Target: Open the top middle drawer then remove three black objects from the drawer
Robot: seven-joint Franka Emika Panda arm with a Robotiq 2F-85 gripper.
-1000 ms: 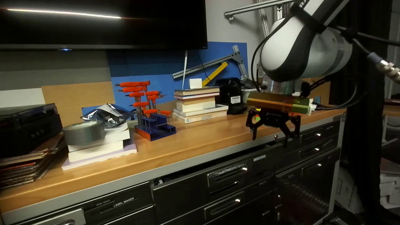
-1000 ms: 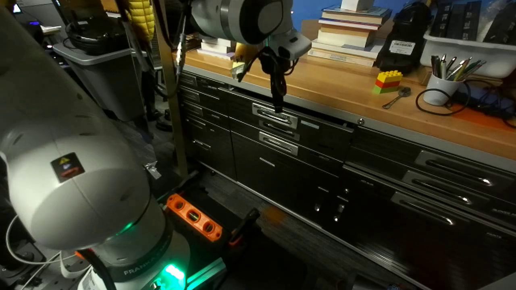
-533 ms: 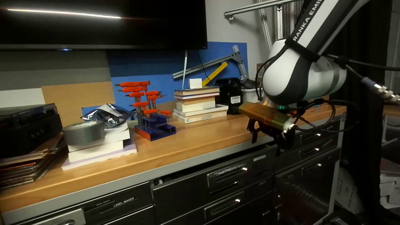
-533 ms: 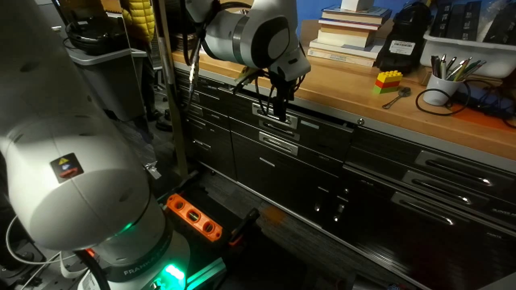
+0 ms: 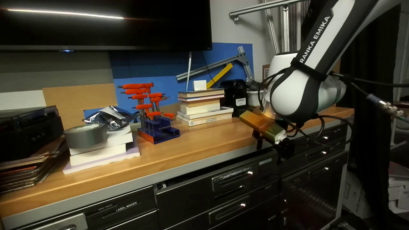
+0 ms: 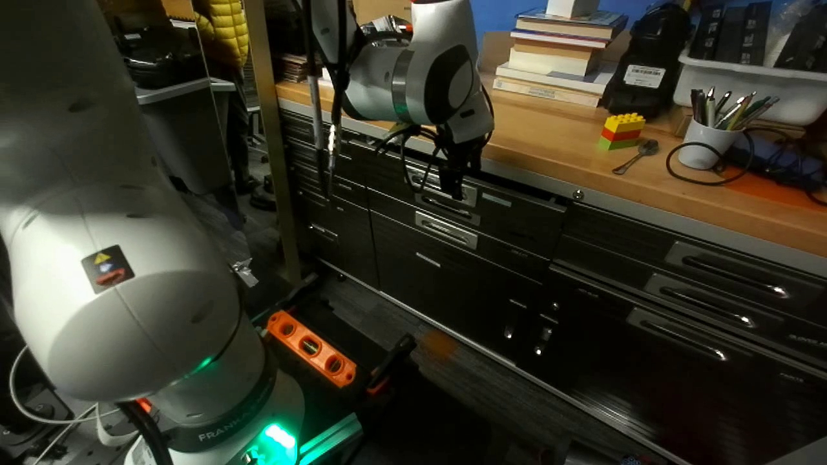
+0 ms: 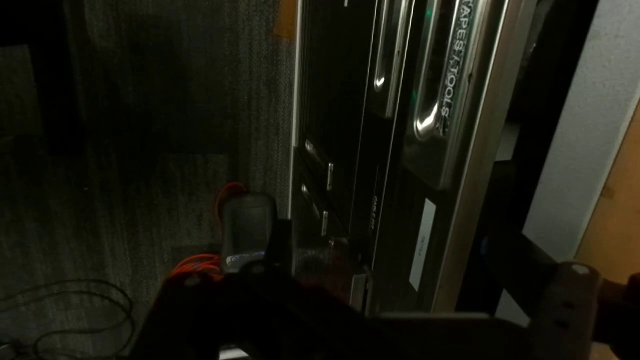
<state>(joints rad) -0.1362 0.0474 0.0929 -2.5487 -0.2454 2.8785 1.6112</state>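
End effector (image 7: 387, 234): jaws spread wide, nothing gripped. In the wrist view the lip of the top middle drawer (image 5: 185, 198) runs between them: bench-side finger (image 7: 520, 270) over the dark gap, the other outside the front. No contact visible; height over the lip hard to judge. Drawer is only ajar, under the front edge of the bench (image 5: 204, 143). Its metal handle (image 7: 426, 123), printed TAPES / TOOLS alongside, is near the jaws. Three black objects not visible, inside too dark. My read: opening is part done, removal not begun.

Risks:
- Coming down off-line: a finger lands on the lip instead of straddling it, or bumps the drawer back in.
- Narrow gap: bench-side finger could jam on the bench's grey edge strip (image 7: 580, 130).
- Pulling off-centre, toward the white label (image 7: 422, 245): uneven load could rack the drawer.
- Cable loop (image 6: 406, 169) hangs by the drawer front; could snag the handle.

Farther out, toy brick stack (image 6: 621, 132) and spoon (image 6: 647, 149) lie on the bench behind its front edge, well apart from the end effector; only a wide swing would reach them.
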